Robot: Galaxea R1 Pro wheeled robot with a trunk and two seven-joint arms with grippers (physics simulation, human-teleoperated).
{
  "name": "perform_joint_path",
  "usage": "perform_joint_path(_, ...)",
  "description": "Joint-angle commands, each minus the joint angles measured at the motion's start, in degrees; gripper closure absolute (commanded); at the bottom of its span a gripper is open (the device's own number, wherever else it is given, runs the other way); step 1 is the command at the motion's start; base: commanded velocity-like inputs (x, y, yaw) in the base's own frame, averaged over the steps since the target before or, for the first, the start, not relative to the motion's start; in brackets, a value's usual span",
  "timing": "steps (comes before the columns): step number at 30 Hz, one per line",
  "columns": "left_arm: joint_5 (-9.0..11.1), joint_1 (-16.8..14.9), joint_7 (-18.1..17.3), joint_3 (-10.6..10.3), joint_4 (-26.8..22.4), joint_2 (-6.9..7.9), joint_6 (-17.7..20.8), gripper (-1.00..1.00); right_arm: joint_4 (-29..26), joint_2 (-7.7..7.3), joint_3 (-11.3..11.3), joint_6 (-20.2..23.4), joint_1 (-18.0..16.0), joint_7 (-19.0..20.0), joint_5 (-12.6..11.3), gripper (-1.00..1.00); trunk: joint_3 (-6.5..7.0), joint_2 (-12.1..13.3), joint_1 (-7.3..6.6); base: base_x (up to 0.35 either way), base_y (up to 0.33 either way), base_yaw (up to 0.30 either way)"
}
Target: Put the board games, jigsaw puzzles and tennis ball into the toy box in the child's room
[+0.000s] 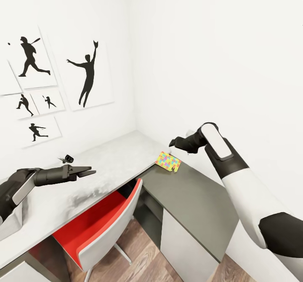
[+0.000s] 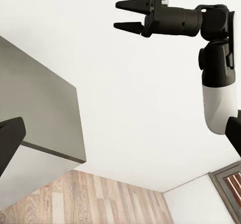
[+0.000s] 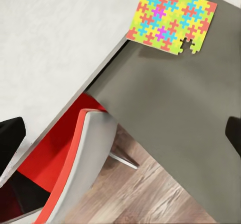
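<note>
Both claws empty and parted, the right claw [image 1: 172,143] hovers above a jigsaw puzzle [image 1: 168,161] overhanging the pale bench [image 1: 105,164] edge, apparently lining up a grasp, while the left claw [image 1: 86,171] waits.

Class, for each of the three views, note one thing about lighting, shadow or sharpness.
Head view: flat, even light, the white walls nearly washed out; edges look softly smeared. Right wrist view: the jigsaw puzzle is crisp and casts a soft shadow on the dark cabinet top. Left wrist view: the right hand stands sharp against a featureless white wall.
</note>
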Motion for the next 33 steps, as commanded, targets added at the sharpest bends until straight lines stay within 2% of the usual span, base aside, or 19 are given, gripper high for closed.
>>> perform_joint_path(1, 0.35, -0.09, -0.13, -0.29, 0.01, 0.07, 0.60, -1.00, -0.53, -0.06, 0.20, 0.05, -0.04, -0.59, -0.52, -1.00, -0.12, -0.13, 0.04, 0.000, 0.000, 0.050)
perform_joint_path(11, 0.35, -0.09, -0.13, -0.29, 0.01, 0.07, 0.60, -1.00, -2.45, -0.16, 0.08, 0.04, 0.13, -0.60, -0.51, -1.00, 0.25, -0.13, 0.04, 0.000, 0.000, 0.104)
perform_joint_path(33, 0.57, -0.03, -0.38, -0.29, 0.01, 0.07, 0.82, -1.00, -3.08, -0.89, -0.24, 0.06, 0.28, -0.57, -0.51, -1.00, 0.29, -0.13, 0.04, 0.000, 0.000, 0.006)
